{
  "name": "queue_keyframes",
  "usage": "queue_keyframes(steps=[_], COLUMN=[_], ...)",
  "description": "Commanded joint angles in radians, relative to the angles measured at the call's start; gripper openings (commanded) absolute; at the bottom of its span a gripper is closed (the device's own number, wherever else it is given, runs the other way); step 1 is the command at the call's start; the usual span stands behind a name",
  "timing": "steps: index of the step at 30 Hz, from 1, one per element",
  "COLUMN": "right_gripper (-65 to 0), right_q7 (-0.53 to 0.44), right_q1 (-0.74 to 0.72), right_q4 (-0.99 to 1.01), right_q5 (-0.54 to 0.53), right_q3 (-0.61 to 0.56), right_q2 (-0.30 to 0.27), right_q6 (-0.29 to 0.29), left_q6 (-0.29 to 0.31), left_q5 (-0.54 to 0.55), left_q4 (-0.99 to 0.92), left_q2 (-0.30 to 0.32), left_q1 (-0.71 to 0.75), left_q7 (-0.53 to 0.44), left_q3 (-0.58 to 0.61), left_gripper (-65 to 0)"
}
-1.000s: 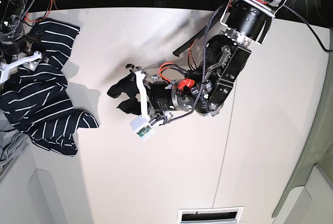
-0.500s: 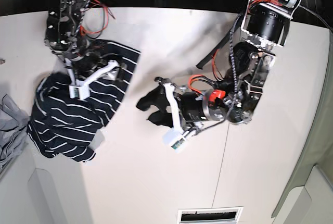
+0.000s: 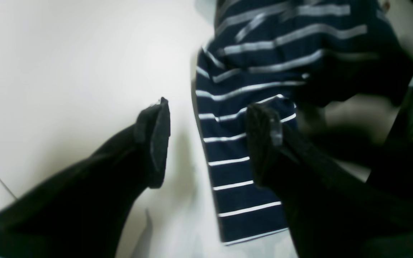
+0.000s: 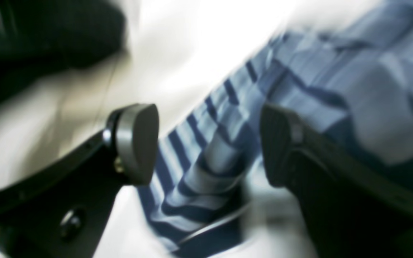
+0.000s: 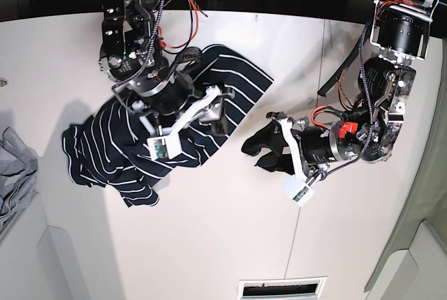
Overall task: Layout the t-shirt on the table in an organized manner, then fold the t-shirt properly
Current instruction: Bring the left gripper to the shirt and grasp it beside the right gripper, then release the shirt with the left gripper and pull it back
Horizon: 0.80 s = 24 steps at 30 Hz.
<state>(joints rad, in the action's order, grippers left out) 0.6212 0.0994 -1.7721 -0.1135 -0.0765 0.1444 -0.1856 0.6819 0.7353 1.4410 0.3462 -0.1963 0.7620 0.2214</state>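
White and matte, the counter (image 5: 230, 244) fills most of the base view, and the t-shirt (image 5: 126, 146) is seen lying crumpled on that view's left half, bunched rather than spread, with its long axis running diagonally from a lower-left heap to an upper-right hem edge. A plain grey cloth (image 5: 14, 174) is glimpsed at the far left edge, apart from the striped fabric. The right gripper (image 4: 208, 143) is poised directly above the shirt's middle, jaws spread wide with striped cloth visible between and beneath them in the blurred wrist view; nothing is judged to be pinched. The left gripper (image 5: 262, 148) is held low over bare counter just beside the shirt's right-hand hem, pointing toward it, its jaws likewise parted and empty; in its wrist view one finger overlaps the striped edge while the other stands over white surface. The right arm is therefore the nearer one, being bent steeply down from the top edge, while the left arm is folded at the elbow and reached in sideways. Spreading appears not yet done.
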Motion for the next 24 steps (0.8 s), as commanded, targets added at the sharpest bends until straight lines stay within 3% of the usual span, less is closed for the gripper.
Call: queue_keyframes(steps=[1,5,7,16,18,19,22,24], right_gripper=[-21.6,-21.6,-21.6,-21.8,-22.8,-27.2,-53.0,-65.0], right_q7=[-0.012,0.003,0.003,-0.012,-0.014,-0.015,-0.018,-0.019], right_q1=[-0.008,-0.008,-0.008,-0.008,-0.008,-0.008,-0.013,-0.025], right_q4=[-0.048,-0.092,-0.08,0.066,0.089,0.091,0.09,0.09], right_q5=[0.029,0.195,0.243,0.283,0.283,0.286,0.333,0.349], right_q3=[-0.002,-0.002,-0.002,-0.002,-0.002,-0.002,-0.002,-0.002], right_q2=[0.005,0.005,0.004,-0.098,-0.114,-0.118,-0.122,-0.125], right_q6=[0.016,0.137,0.17,0.282,0.307,0.318,0.34,0.33], left_q6=[0.016,0.016,0.016,0.016,0.016,0.016,0.016,0.016], left_q5=[0.026,0.055,0.059,0.045,0.038,0.017,-0.134,-0.239], left_q4=[0.019,0.019,0.019,0.018,0.018,0.018,0.017,0.016], left_q2=[0.003,-0.001,-0.005,-0.08,-0.087,-0.086,-0.086,-0.086], left_q1=[-0.014,0.036,0.062,0.151,0.167,0.172,0.171,0.168], left_q7=[-0.021,-0.033,-0.045,-0.048,-0.054,-0.068,-0.148,-0.213], left_q3=[-0.004,-0.004,-0.004,0.017,0.054,0.081,0.171,0.212], left_gripper=[-29.1,-29.1,-29.1,-29.2,-32.1,-35.0,-47.5,-59.0])
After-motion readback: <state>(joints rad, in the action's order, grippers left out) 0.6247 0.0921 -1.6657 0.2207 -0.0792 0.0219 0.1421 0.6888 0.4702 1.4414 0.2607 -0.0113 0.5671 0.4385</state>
